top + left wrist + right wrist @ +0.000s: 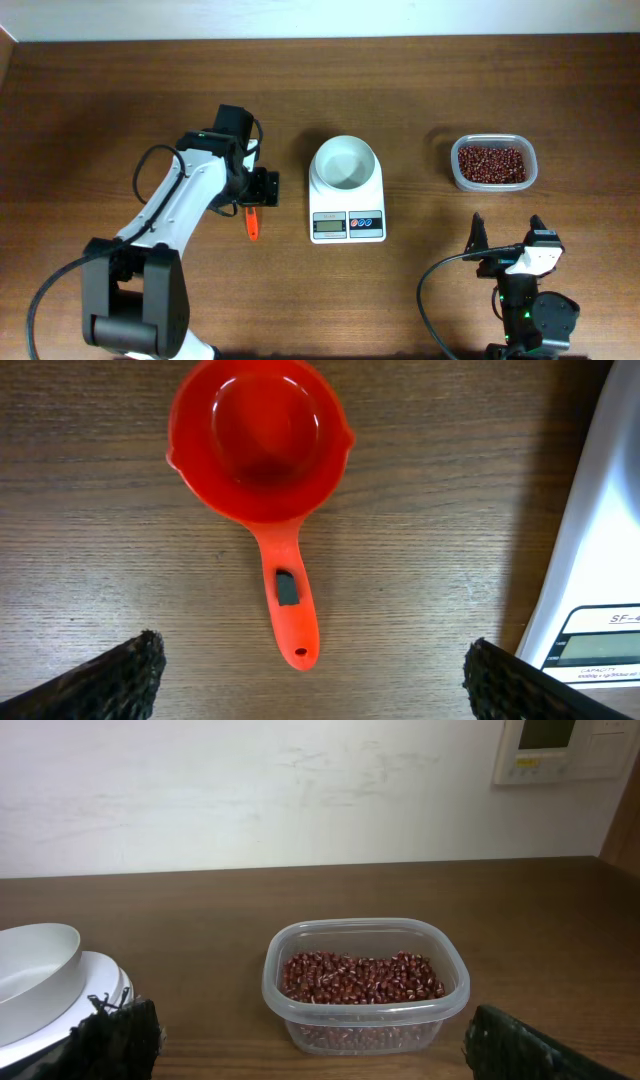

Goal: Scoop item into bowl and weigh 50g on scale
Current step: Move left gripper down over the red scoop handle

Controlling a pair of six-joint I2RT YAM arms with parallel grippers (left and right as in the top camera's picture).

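Red scoop (262, 460) lies under the left gripper (315, 658): cup at 12 o'clock, handle running to 6, its end between wide-spread, empty fingers. Left arm nearer. Beans (491, 163) sit in the clear tub (493, 188), 3 o'clock of the scale (347, 226). Right gripper (508, 235) parted, empty.

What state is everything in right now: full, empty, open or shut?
scale: display too small to read.
bowl: empty, on the scale.
scoop: empty, lying on the table.
tub: lidless, holding beans.
left pincer: open, above the scoop.
right pincer: open, holding nothing.
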